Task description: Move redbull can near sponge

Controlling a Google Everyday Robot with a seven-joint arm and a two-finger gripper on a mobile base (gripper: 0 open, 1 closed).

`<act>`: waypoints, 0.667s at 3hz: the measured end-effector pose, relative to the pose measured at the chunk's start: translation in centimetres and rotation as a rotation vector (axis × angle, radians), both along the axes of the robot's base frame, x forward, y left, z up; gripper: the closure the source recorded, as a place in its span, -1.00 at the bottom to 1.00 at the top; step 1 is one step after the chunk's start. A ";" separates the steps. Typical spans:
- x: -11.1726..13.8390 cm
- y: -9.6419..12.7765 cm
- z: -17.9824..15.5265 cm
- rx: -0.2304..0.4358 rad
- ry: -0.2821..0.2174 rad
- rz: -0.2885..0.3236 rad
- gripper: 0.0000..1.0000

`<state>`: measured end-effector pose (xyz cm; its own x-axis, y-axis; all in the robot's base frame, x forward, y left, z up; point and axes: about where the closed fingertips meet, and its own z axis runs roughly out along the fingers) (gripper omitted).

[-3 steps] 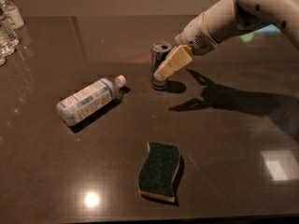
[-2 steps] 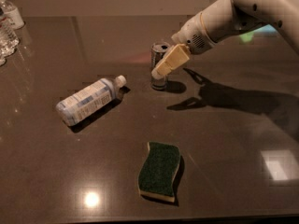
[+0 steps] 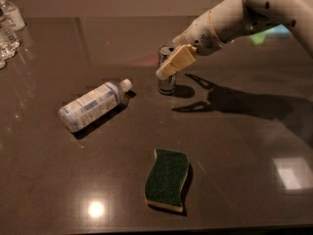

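The redbull can (image 3: 167,83) stands upright on the dark table, a little behind the middle. My gripper (image 3: 169,65) comes in from the upper right and is at the can's upper half, its tan pad in front of the can and covering part of it. The can's base rests on the table. The sponge (image 3: 167,179), dark green on top with a pale yellow layer below, lies flat near the front edge, well in front of the can and apart from it.
A clear plastic water bottle (image 3: 94,105) with a white cap lies on its side left of the can. More water bottles (image 3: 9,26) stand at the far left back corner. The arm's shadow (image 3: 244,102) falls on the table at the right.
My gripper has shifted slightly left and closer onto the can. The can, the bottle and the sponge have not moved.
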<state>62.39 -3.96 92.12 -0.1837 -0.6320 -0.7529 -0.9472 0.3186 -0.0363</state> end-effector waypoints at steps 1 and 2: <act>-0.3 0.1 0.4 0.010 -0.008 0.017 -0.20; -1.1 -0.2 0.9 0.017 -0.009 0.030 0.25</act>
<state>61.32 -4.16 92.97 -0.1578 -0.6246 -0.7649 -0.9561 0.2903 -0.0398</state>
